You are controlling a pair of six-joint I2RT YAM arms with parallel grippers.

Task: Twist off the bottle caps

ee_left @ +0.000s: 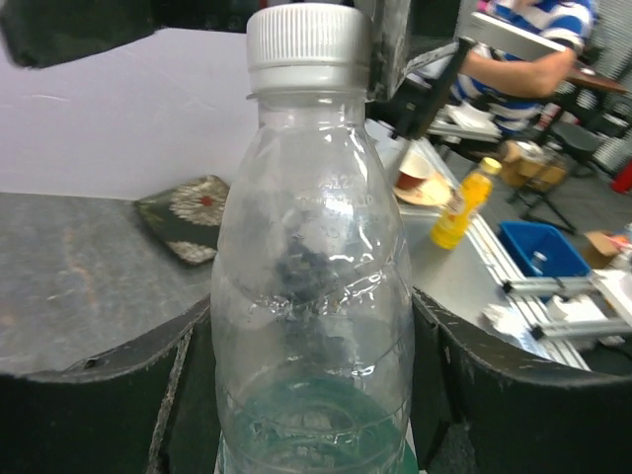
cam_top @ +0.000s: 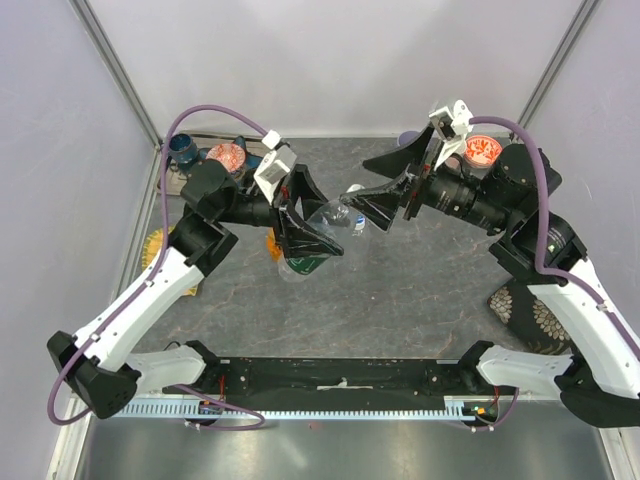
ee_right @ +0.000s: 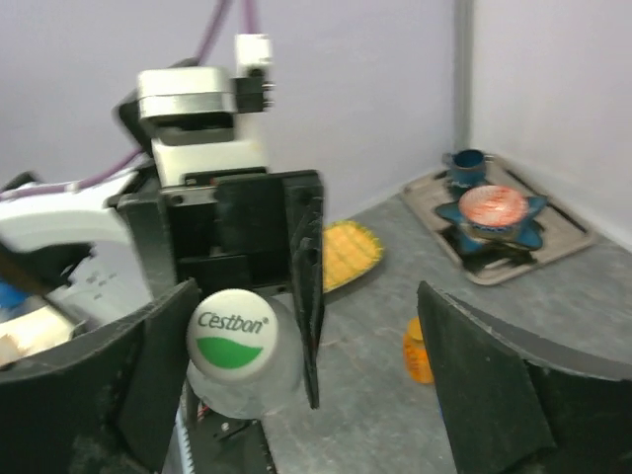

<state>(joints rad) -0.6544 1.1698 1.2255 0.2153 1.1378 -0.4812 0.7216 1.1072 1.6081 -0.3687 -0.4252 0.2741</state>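
My left gripper (cam_top: pixel 303 236) is shut on a clear bottle (cam_top: pixel 325 218) with a green label and holds it above the table, tilted, cap toward the right arm. In the left wrist view the bottle (ee_left: pixel 311 276) sits between both jaws, its white cap (ee_left: pixel 308 47) on. My right gripper (cam_top: pixel 377 190) is open at the cap end. In the right wrist view the cap (ee_right: pixel 230 331), printed "Cestbon", lies close to the left finger (ee_right: pixel 148 380), with a wide gap to the right finger. An orange bottle (ee_right: pixel 418 351) stands on the table beyond. A small bottle with a blue label (cam_top: pixel 358 224) stands under the held one.
A tray (cam_top: pixel 205 160) at the back left holds a blue cup (cam_top: pixel 183 148) and a red bowl (cam_top: pixel 227 155). Another red bowl (cam_top: pixel 482 150) and a lilac cup (cam_top: pixel 410 138) stand back right. A yellow mat (cam_top: pixel 155 245) lies left, a dark patterned mat (cam_top: pixel 525 310) right.
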